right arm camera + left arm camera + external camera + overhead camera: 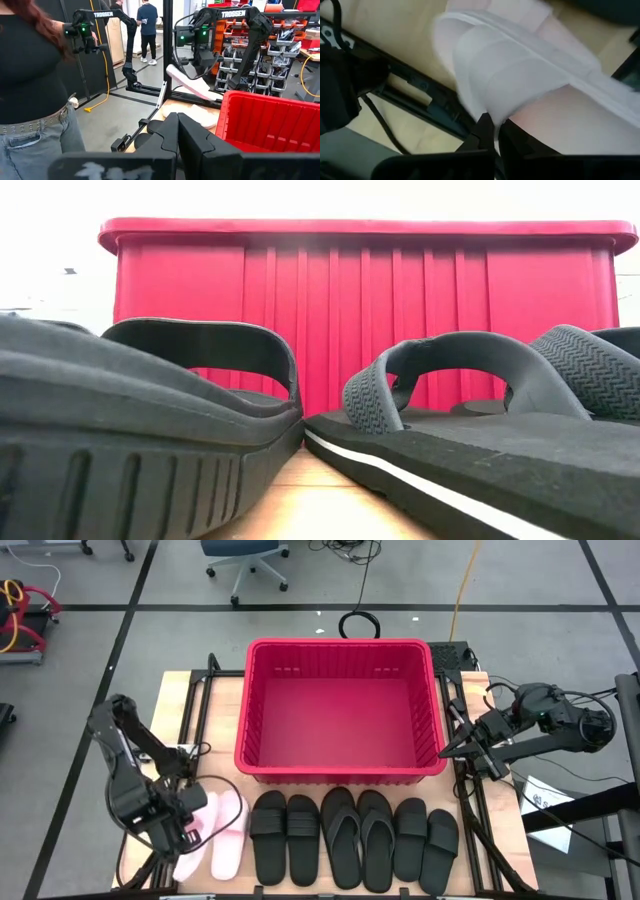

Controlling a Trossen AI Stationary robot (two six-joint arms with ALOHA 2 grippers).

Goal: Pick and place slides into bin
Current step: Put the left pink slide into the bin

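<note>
The red bin (340,768) stands at the table's middle; its front wall fills the low view (360,300). In front of it lie, in a row, a white slide (228,835), a black wide-strap pair (285,837), a black thong pair (358,837) and another black pair (425,845). My left gripper (185,825) is shut on the other white slide (520,75) at the row's left end. The right wrist view shows this slide (192,82) raised and tilted. My right gripper (450,748) is shut and empty beside the bin's right wall. My left gripper pinches the white slide's sole edge (487,112) between its two fingers, beside the strap. In the right wrist view the slide (200,87) slants, one end high and the other low over the table. I cannot tell whether the low end touches.
Black frame rails run along the table's left (190,710) and right (470,790) sides. In the right wrist view a person (30,75) stands close beyond the table's near edge, other people (147,25) are farther off, and another arm (85,30) stands on a rig.
</note>
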